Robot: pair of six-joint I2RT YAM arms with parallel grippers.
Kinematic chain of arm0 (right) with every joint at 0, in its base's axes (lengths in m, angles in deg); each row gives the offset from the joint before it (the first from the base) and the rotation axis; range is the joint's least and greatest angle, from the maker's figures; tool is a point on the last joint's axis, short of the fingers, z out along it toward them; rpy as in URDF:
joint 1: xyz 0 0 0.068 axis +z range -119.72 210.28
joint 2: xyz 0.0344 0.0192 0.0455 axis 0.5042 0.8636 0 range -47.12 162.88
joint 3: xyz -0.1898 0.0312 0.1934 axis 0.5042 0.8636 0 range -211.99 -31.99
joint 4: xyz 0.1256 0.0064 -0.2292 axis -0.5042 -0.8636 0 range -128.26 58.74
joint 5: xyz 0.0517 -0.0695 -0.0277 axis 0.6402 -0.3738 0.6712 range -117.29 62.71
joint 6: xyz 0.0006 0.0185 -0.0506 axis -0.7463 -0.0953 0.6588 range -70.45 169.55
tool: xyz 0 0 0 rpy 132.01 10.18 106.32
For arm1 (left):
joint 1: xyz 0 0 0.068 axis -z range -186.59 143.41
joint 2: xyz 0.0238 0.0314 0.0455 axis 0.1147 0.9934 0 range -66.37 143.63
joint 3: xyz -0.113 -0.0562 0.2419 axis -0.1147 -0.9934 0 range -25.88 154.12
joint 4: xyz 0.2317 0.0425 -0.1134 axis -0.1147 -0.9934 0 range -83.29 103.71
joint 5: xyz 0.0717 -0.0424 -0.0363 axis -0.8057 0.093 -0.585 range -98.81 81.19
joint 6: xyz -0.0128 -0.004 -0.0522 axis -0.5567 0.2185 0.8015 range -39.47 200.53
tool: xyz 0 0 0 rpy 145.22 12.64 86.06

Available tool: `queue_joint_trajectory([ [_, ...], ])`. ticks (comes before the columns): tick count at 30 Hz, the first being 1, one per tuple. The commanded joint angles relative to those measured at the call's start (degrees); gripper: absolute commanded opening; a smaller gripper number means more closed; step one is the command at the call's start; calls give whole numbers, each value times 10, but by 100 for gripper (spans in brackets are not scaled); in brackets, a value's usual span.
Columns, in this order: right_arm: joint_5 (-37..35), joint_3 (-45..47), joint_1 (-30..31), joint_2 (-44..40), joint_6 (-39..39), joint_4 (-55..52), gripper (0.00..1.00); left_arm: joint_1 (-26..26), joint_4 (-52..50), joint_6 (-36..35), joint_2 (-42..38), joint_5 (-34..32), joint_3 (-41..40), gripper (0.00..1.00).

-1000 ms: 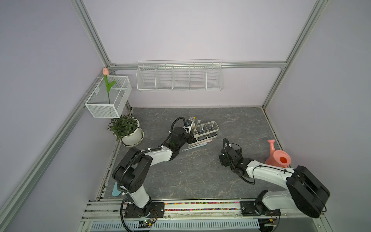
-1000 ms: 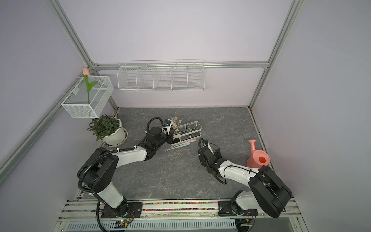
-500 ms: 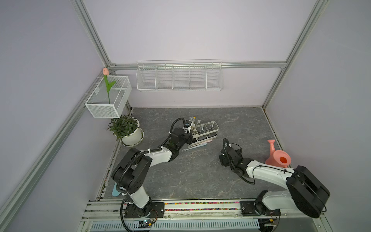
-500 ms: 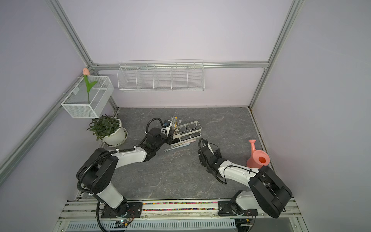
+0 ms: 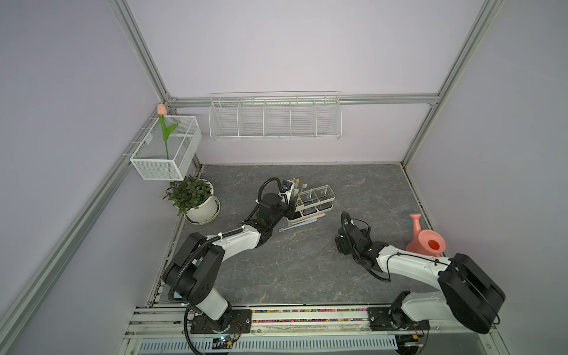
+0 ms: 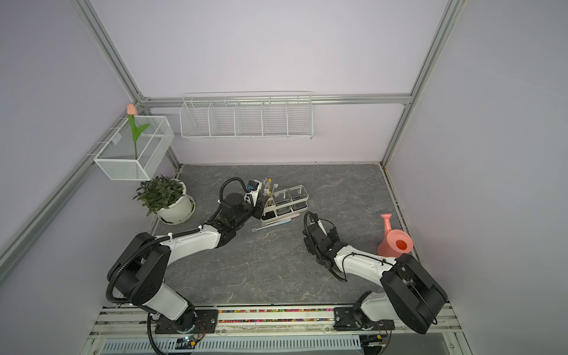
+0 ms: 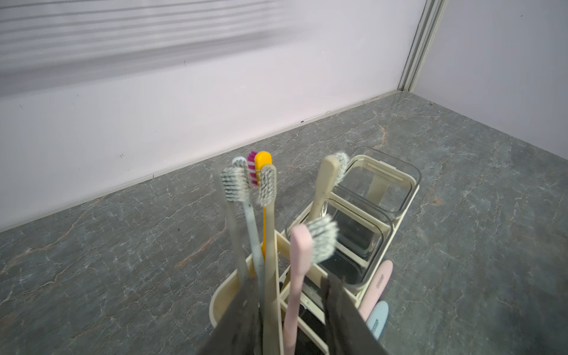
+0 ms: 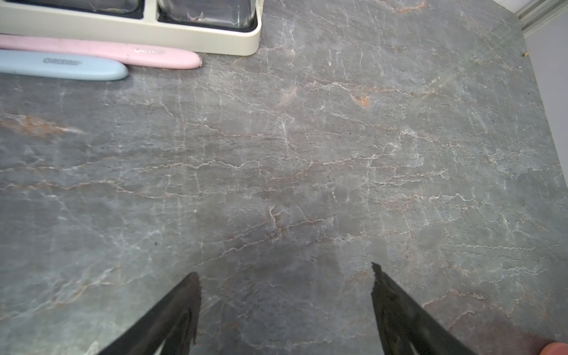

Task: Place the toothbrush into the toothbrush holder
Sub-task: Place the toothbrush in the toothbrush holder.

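Basket of white mesh (image 5: 159, 169) hangs on the left wall with a tulip (image 5: 162, 109) standing in it. A potted plant (image 5: 190, 195) sits on the bench (image 5: 292, 270) below.

Next along, the left arm reaches to the toothbrush holder (image 7: 219, 302), which stands mid-bench toward the back wall, below a white wire rack (image 5: 275, 123).

In the left wrist view the left claw (image 7: 292, 281) is at the holder's divided cream compartment, jaws partly spread. The pink toothbrush (image 7: 299, 246) stands upright in that compartment, bristles up, directly between the two fingers (image 7: 242, 316). A gap shows between its handle and the finger on the clear-cup side, so no pinch is evident.

A beige toothbrush (image 7: 270, 261) stands just beside the other finger; contact there cannot be determined. Grey, pale blue and yellow brushes share the compartment. Another beige one (image 7: 325, 184) leans toward the two clear cups (image 7: 381, 196).

Along the holder's front edge, a second pink toothbrush (image 8: 123, 52) and a blue toothbrush (image 8: 61, 66) lie flat on the bench, side by side. The pink one lies just beside the holder's base.

Further right, the right claw (image 8: 283, 270) hangs low over bare bench, jaws spread wide, well apart from the holder. A pink watering can (image 5: 425, 242) stands at the bench's right edge.
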Motion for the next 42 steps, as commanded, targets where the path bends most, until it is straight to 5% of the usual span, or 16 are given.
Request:
queue_joint_trajectory([
  [1,7,-10,-5,4,-10,-7,89,3,11,7,-22,9,-2,39],
  [30,48,-22,-5,20,4,-16,89,5,-21,13,-77,68,23,43],
  [36,149,-37,-3,52,39,-6,89,12,-59,32,-122,-5,7,43],
  [42,164,-44,0,55,46,-7,89,14,-82,92,-213,-86,-53,43],
])
